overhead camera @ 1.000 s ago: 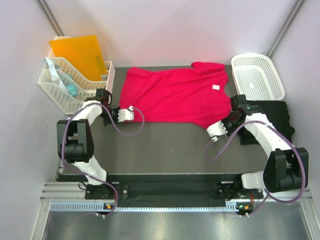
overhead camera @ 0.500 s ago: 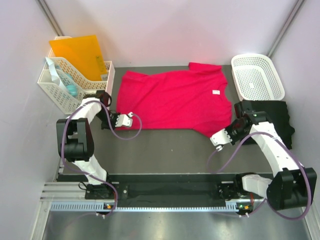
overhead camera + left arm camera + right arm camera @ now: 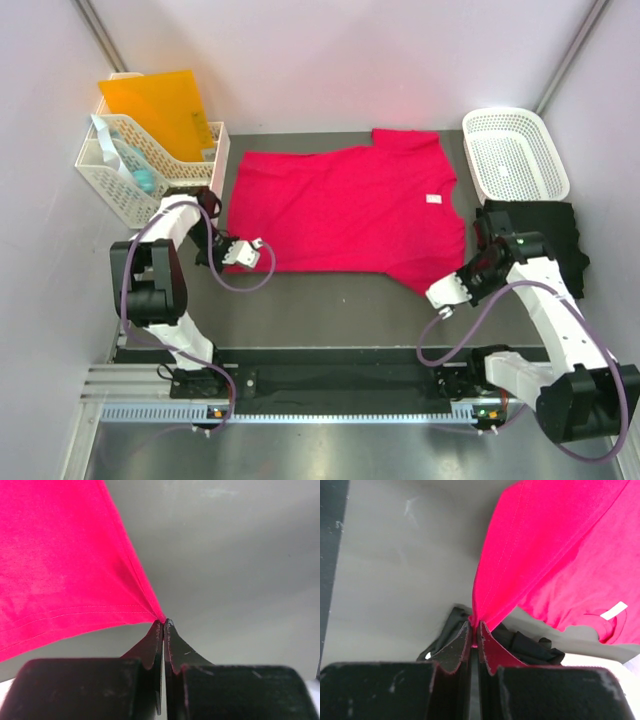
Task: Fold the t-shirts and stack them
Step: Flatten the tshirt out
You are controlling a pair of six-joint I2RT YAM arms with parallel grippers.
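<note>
**Both arms pull the red t-shirt flat toward the robot; folding not yet begun**

Seen from above, a bright pinkish-red t-shirt lies spread sideways across the middle of the dark surface, its white neck label toward the right. The left end effector is pressed together on the shirt's near-left hem corner. The left wrist view shows the cloth drawn to a point between the closed tips. The right end effector pinches the near-right corner, which looks like the near sleeve. In the right wrist view, red cloth fans upward from its closed tips.

A black t-shirt lies folded at the right edge, just in front of a white lattice basket. Neither arm is touching it.

The step in hand appears to be spreading the red shirt smooth before the first fold. The next move likely calls for laying both corners flat, letting go without rumpling them, then taking new holds for the fold. Even tension on both sides matters, or the cloth will skew.

Compared with a second ago, both end effectors have drawn nearer the arm bases, the right one more so. The shirt's near edge has followed them, and the cloth now looks wider and flatter. The black shirt and the basket have not moved.
</note>
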